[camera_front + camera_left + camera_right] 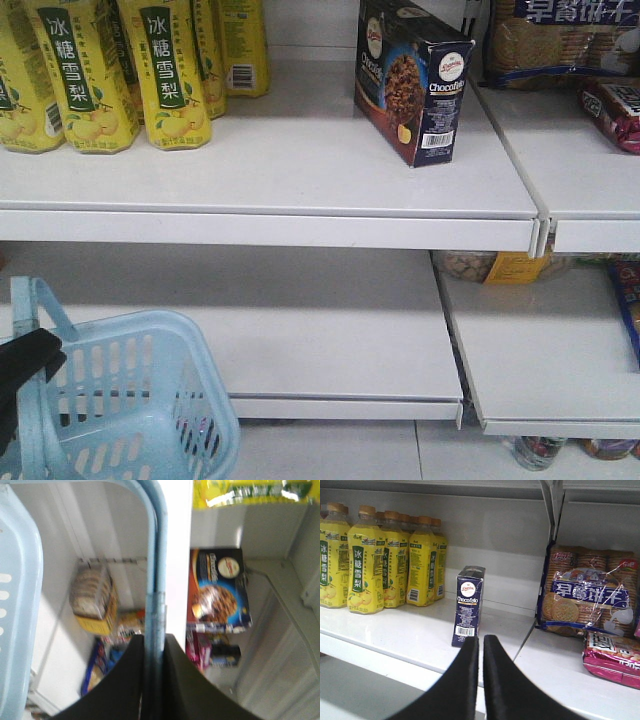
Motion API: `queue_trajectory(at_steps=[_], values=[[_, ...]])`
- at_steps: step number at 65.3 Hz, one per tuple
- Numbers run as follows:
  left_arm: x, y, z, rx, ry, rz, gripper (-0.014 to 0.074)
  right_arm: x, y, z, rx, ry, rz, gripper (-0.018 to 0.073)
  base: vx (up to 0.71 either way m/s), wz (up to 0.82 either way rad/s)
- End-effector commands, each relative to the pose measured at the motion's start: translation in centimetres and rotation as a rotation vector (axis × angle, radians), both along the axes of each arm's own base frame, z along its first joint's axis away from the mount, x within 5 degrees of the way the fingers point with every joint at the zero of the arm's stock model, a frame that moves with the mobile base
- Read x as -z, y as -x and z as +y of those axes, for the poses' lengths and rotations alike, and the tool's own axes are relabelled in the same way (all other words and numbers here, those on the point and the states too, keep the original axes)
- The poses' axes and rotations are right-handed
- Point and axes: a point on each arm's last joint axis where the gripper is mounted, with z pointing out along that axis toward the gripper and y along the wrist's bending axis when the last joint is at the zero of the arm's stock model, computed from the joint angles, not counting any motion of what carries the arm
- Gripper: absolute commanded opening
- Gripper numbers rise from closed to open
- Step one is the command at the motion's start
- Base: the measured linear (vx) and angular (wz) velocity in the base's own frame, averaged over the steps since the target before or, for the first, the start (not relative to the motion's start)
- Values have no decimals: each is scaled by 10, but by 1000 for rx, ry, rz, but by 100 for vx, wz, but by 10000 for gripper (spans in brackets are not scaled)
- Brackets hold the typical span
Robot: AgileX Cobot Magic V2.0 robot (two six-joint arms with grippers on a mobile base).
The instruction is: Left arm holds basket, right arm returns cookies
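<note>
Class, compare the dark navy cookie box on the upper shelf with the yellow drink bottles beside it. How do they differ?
The cookie box is a dark navy carton with flat sides; the yellow bottles are rounded with caps. The box stands alone, apart from other goods; the bottles crowd together in rows. The box sits near the shelf's right end, the bottles at its left. Both stand upright on the same white shelf.
</note>
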Motion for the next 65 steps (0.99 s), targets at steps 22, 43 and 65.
queue_trajectory(at_steps=[22,43,65], values=[[-16,-9,25,-240,20,-88,0,-12,0,-1,19,-18,-76,-11,0,0],[-16,-9,38,-311,-287,-175,0,-12,0,-1,19,-18,-76,-11,0,0],[-23,8,48,-378,-605,-302,0,-12,0,-1,19,-18,-76,-11,0,0]])
